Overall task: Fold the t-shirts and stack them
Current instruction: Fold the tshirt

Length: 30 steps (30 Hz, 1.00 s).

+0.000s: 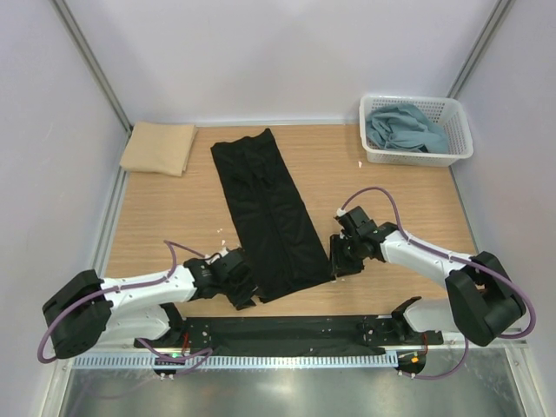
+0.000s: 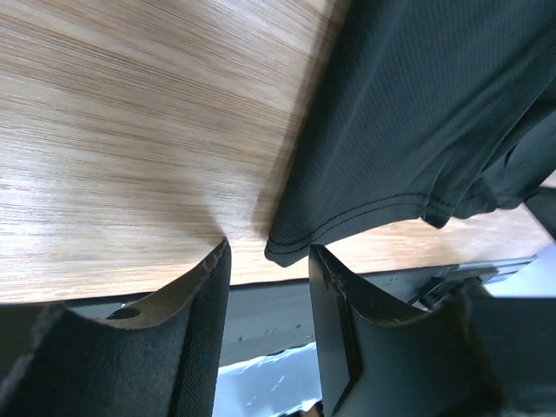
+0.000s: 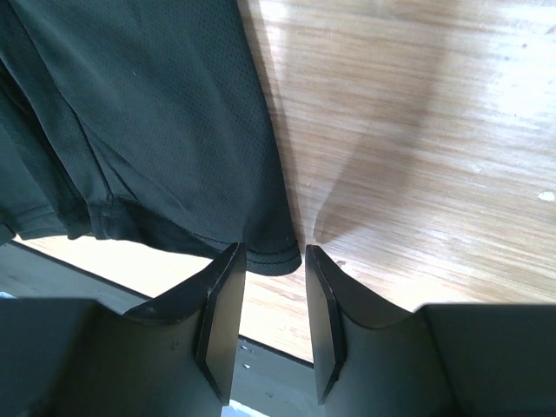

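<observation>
A black t-shirt (image 1: 265, 208) lies folded into a long strip down the middle of the table. My left gripper (image 1: 246, 294) is low at the strip's near left corner. In the left wrist view its jaws (image 2: 269, 248) are open, and the black t-shirt's (image 2: 417, 113) hemmed corner pokes in at the fingertips. At the near right corner sits my right gripper (image 1: 334, 265). Its jaws (image 3: 272, 249) are open around the hem corner of the black t-shirt (image 3: 156, 113). A tan t-shirt (image 1: 158, 148) lies folded at the back left. Dusty blue-grey t-shirts (image 1: 404, 129) lie bunched in the basket.
A white lattice basket (image 1: 460, 143) stands at the back right corner. The table's near edge runs just to the near side of both grippers, with a black metal rail (image 1: 287, 330) below it. Bare wood (image 1: 391, 191) lies to the right of the black strip.
</observation>
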Each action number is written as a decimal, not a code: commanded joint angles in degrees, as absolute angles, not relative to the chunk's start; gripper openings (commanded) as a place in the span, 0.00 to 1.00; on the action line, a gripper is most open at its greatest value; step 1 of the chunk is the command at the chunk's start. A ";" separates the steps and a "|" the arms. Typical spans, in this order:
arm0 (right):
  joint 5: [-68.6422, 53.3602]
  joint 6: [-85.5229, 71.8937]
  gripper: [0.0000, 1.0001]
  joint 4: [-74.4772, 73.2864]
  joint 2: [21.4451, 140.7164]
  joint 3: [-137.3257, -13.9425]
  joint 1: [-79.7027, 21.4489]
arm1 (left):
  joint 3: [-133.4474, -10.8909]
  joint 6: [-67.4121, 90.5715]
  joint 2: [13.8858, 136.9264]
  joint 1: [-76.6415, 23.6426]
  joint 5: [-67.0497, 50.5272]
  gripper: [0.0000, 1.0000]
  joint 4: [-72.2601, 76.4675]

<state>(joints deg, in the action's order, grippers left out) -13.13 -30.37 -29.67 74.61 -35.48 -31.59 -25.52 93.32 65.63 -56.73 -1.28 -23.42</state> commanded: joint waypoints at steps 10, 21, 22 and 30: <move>-13.36 -31.82 0.40 -29.97 73.39 -34.63 -31.64 | -24.26 98.09 68.02 -57.74 2.64 0.37 -21.27; -14.33 -31.47 0.40 -28.30 74.88 -34.19 -31.64 | -20.39 99.75 63.55 -58.18 3.86 0.08 -20.39; -14.67 -31.46 0.40 -27.78 74.97 -34.19 -31.64 | -19.87 99.84 63.02 -58.18 4.22 0.06 -20.30; -16.96 -30.94 0.40 -26.11 77.08 -34.45 -31.64 | -19.42 99.84 61.53 -58.18 4.83 0.00 -21.36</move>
<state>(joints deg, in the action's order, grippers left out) -15.81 -31.03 -27.68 75.81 -34.17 -31.59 -20.32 99.66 61.95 -58.00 1.54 -18.65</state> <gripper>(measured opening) 0.401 0.006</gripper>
